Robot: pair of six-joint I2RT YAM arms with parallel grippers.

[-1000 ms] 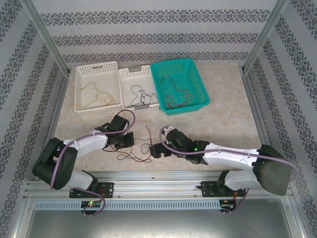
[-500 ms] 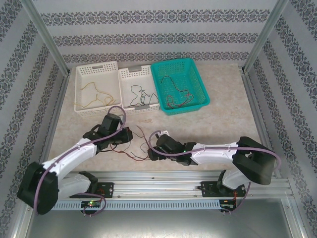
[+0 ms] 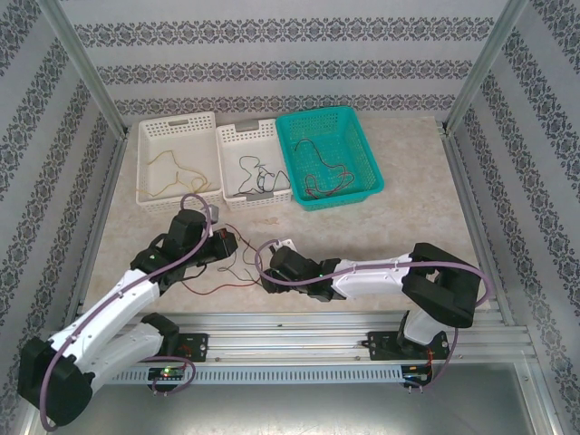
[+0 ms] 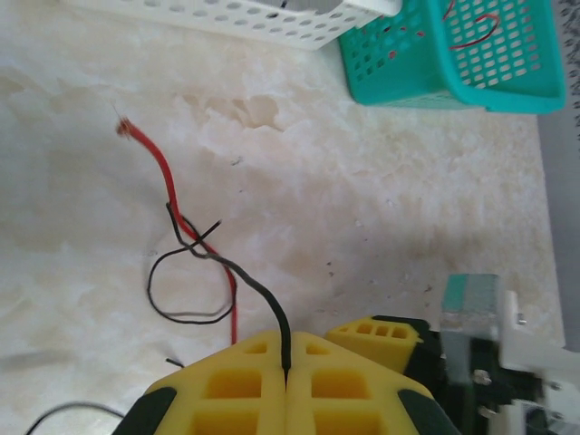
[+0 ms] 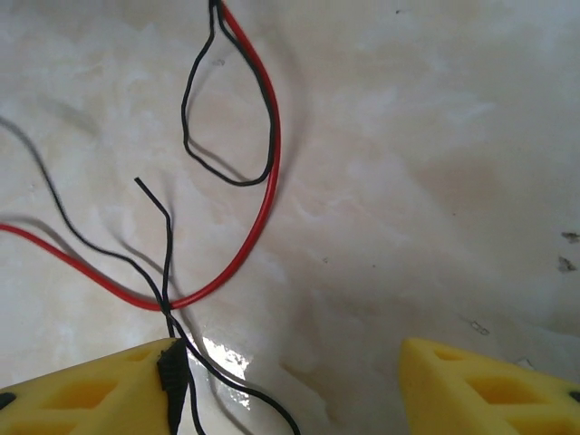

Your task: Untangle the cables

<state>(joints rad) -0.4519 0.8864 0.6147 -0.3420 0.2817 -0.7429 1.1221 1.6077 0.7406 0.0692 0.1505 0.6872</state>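
**Jaws side by side at the tangle: left holds, right comes in open**

Left jaws are pressed fully together on the black wire (image 4: pixel 252 283), which runs out of the seam between the yellow pads (image 4: pixel 236 385). Right jaws stand apart with a broad gap. A black wire touches the inner side of one pad (image 5: pixel 109 385), but nothing is clamped there yet.

Compared with one second ago, the right arm (image 3: pixel 372 276) has moved only a little to the left, and its jaws still sit just beside the left ones. The left arm (image 3: pixel 118 304) has lifted its jaws straight up. The loose wires now lie spread on the worktop (image 3: pixel 417 217) between both jaws, near the front edge.

The black wire and the red wire (image 4: pixel 165 186) are still crossed. In the left wrist view the black one makes a loop across the red one. In the right wrist view a black loop lies against the red curve. Other wires lie apart in the three baskets (image 3: pixel 317 115) at the back.

I judge that the right jaws are getting ready to take a wire near the crossing, so that the two can be pulled apart. The separation itself is not done.
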